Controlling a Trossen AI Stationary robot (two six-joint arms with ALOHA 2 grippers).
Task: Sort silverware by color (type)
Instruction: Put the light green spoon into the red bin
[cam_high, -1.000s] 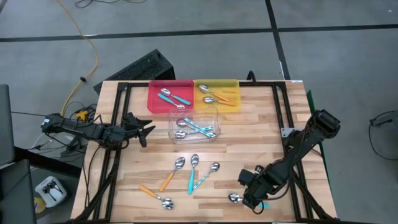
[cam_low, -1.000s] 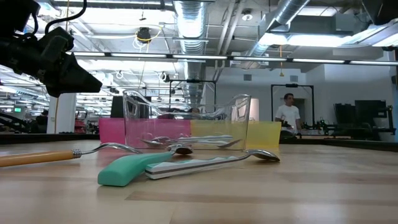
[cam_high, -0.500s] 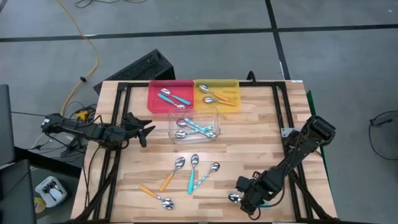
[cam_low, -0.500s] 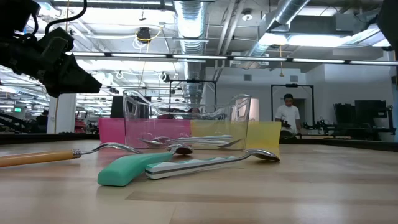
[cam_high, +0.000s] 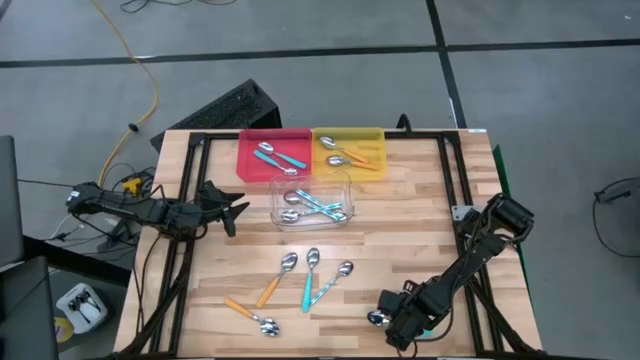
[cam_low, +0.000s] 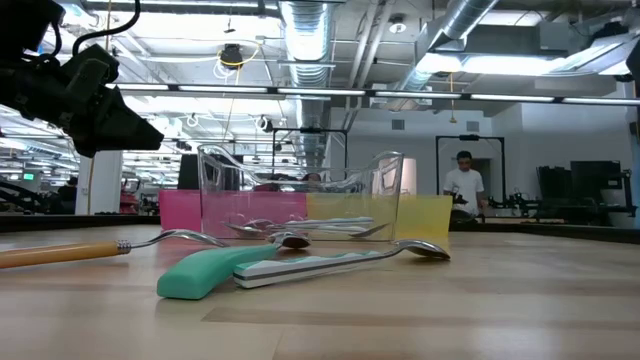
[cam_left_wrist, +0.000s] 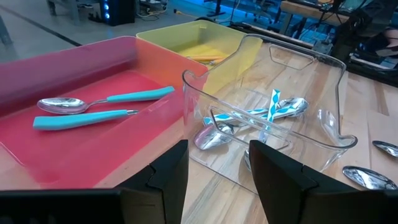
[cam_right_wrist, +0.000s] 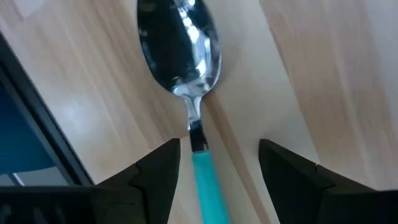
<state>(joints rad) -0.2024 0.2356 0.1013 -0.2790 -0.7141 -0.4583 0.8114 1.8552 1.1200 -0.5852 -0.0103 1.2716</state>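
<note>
Right gripper (cam_high: 392, 325), jaws open astride a teal spoon (cam_right_wrist: 191, 87) on the table (cam_high: 400, 220) at lower right of the high view; left gripper (cam_high: 235, 208) open, mid-left.

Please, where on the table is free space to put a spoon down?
Bare wood lies right of the trays, between the yellow tray and the table edge. It is crowded below the clear tray, around the loose spoons.
</note>
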